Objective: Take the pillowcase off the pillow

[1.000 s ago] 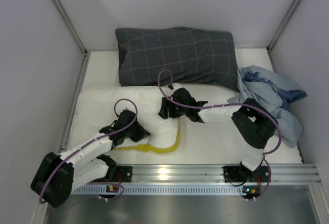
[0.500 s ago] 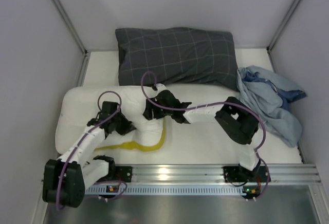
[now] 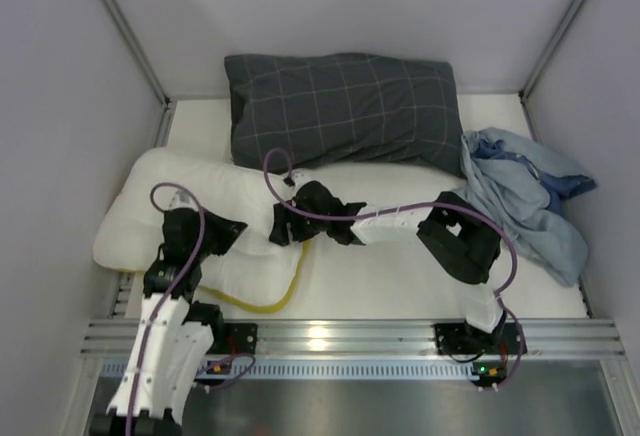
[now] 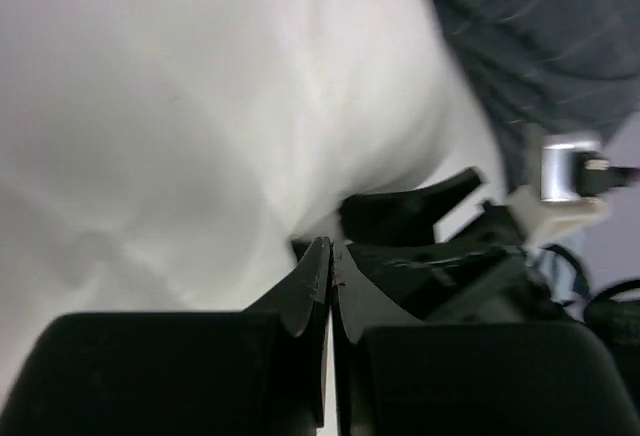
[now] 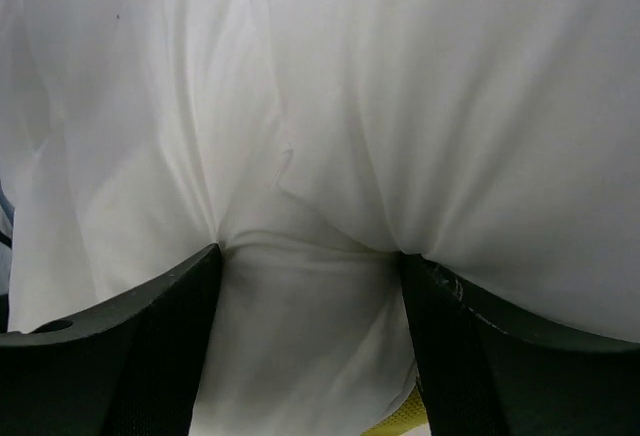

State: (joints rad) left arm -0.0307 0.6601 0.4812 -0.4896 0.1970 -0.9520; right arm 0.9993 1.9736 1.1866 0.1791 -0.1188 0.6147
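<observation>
The white pillow [image 3: 170, 191] with yellow piping [image 3: 285, 291] lies bare at the table's left, its left end over the edge. The blue pillowcase [image 3: 525, 196] lies crumpled at the right, apart from it. My left gripper [image 3: 232, 228] is shut, with nothing between its fingers in the left wrist view [image 4: 331, 248]. My right gripper [image 3: 280, 226] presses into the pillow's right end. In the right wrist view [image 5: 310, 256] a thick fold of pillow [image 5: 400, 76] is bunched between its fingers.
A dark grey checked pillow [image 3: 340, 106] lies along the back, touching the white pillow. Grey walls stand close on the left, right and back. The aluminium rail [image 3: 330, 336] with the arm bases runs along the front.
Both grippers have moved left with the pillow. The pillow has slid left and its left end now hangs past the table's left edge. The pillowcase has not moved.
</observation>
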